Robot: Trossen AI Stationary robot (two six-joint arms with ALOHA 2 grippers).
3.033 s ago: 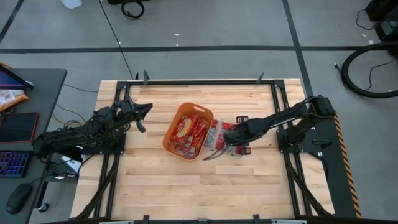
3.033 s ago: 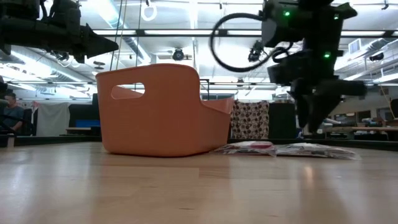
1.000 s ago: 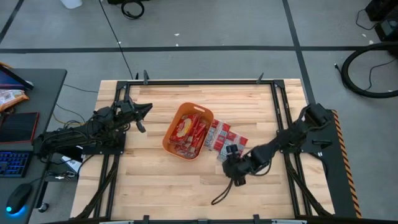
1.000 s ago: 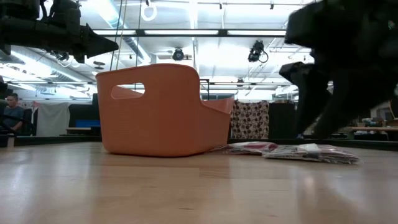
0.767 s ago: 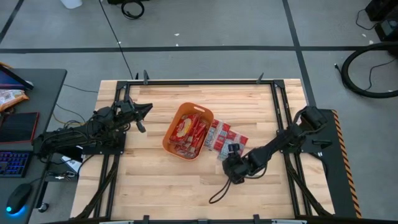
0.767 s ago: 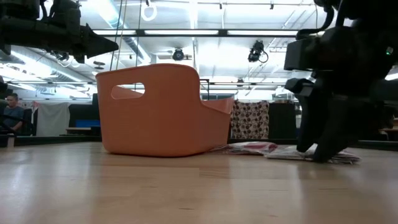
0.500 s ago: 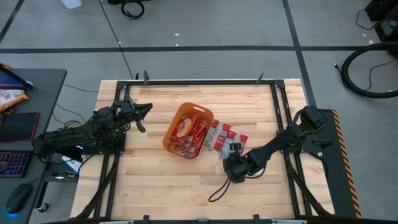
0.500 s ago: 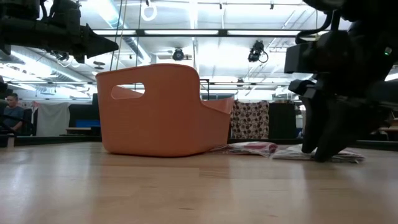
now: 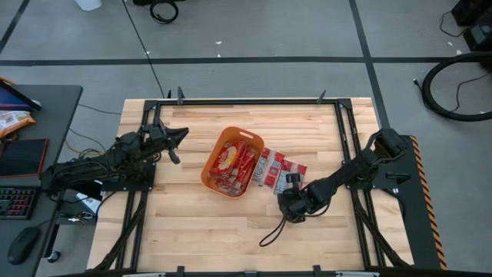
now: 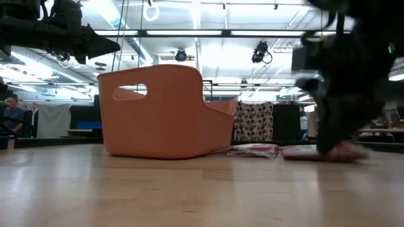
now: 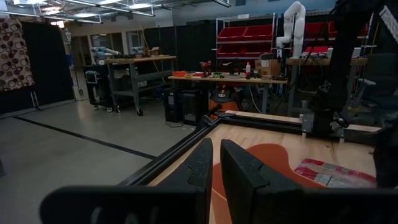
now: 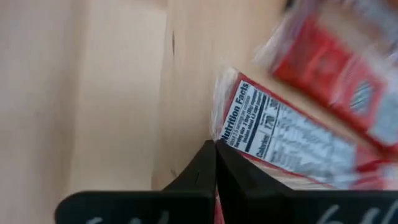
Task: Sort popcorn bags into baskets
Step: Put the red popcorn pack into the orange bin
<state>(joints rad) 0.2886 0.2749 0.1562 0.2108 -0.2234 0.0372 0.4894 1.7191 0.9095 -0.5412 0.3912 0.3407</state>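
Right tool (image 12: 215,144): it is reaching down to the table (image 9: 200,223) just beside the loose packets, on the side away from the basket; its two fingers are pressed together, clenching the corner of a packet with its nutrition label (image 12: 264,130) facing up.
Right tool in the high view (image 9: 290,185): it is sitting at the edge of the loose packets.
Left tool (image 9: 181,134): it is hovering over the table's left part, well apart from the basket, with its fingers (image 11: 239,165) nearly together and grasping nothing.
Basket (image 9: 213,158): the orange tub is standing near the middle of the table, with its handle slot (image 10: 129,93) showing in the low view.
Popcorn bags in the basket (image 9: 233,163): several red packets are lying inside, one with a yellow-cream centre.
Loose popcorn bags (image 9: 270,167): a few red-and-white packets are lying flat on the table, touching the basket's right wall and lying side by side with a narrow gap between them.
Person (image 10: 11,113): someone is sitting far off in the room, at the low view's left edge.
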